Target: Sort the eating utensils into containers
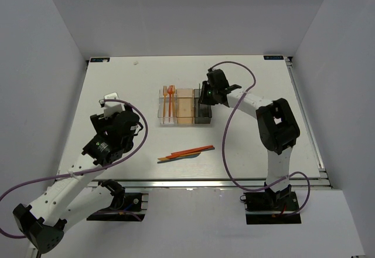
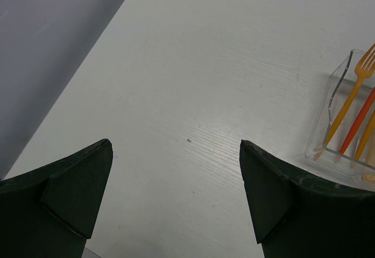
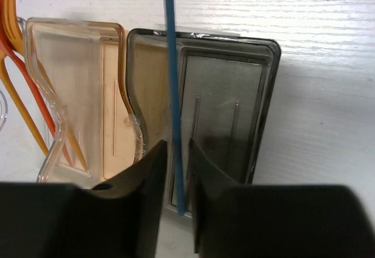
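Three containers stand in a row: a clear bin [image 1: 164, 110], a tan bin [image 1: 184, 107] and a dark smoky bin [image 1: 203, 114]. Orange forks [image 1: 170, 97] lie in the clear one. My right gripper [image 1: 206, 97] hovers over the dark bin [image 3: 258, 105]. A thin blue utensil [image 3: 170, 64] stands between the right gripper's [image 3: 177, 146] jaws, with a slim gap on each side, its lower end over the bin's near rim. More orange utensils and a dark one [image 1: 186, 152] lie on the table near the front. My left gripper [image 1: 110, 101] [image 2: 176, 152] is wide open over bare table.
The tan bin [image 3: 76, 82] sits right beside the dark one, and the forks [image 3: 12, 35] show at the far left of the right wrist view. The left wrist view catches the clear bin [image 2: 334, 111] with forks [image 2: 351, 99] at its right edge. White walls enclose the table.
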Motion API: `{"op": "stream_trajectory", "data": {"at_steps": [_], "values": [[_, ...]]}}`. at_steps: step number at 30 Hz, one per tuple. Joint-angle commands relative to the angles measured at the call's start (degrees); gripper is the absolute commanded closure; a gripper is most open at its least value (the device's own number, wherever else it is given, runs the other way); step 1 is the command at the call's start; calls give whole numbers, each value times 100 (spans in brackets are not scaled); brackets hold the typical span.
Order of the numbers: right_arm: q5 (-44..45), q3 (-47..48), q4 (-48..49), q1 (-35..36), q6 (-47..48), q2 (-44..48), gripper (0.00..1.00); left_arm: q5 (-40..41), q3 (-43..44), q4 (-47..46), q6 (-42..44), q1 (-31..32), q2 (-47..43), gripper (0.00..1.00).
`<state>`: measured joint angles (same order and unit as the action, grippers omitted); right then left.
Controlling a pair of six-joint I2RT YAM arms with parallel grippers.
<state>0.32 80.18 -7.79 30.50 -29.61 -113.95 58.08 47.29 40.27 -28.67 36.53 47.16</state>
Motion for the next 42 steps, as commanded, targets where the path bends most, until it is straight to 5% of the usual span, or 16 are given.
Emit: {"op": "stream_trajectory", "data": {"at_steps": [1, 5, 10, 11, 12, 13, 17, 21, 24, 31, 36, 42], "values": [[188, 454, -266, 26, -19, 232, 69, -16, -53, -54, 36, -24, -57, 2], [241, 708, -433, 35, 51, 531, 52, -25, -53, -63, 28, -24, -92, 2], [337, 1008, -907, 78, 331, 1101, 50, -16, -53, -54, 1, -24, -84, 2], [607, 991, -995, 131, 420, 1216, 42, -25, -44, -54, -25, -24, -84, 2], [801, 956, -1092, 323, 525, 1348, 14, -43, -53, -63, -34, -24, -110, 2], [1038, 860, -1223, 447, 639, 1575, 11, -78, -44, -63, -60, -24, -136, 2], [2628, -53, -1576, 1237, 518, 2288, 11, -1024, -158, -631, 359, -24, -356, 2], [2211, -1292, -1350, 1441, -105, 3175, 11, -3131, -273, -1004, 757, -24, -120, 2], [999, -2382, -708, 1450, 104, 4071, 11, -2989, -80, -732, 503, -24, 372, 2], [899, -2850, -1469, 2021, 790, 3742, 20, -1309, -26, -212, -139, -32, -109, 2], [1041, -3043, -980, 2135, 632, 3082, 51, -2177, -255, -634, 141, -24, -497, 2], [1085, -2903, -917, 2197, 254, 2852, 59, -2556, -229, -705, 300, -32, -24, 2]]}}
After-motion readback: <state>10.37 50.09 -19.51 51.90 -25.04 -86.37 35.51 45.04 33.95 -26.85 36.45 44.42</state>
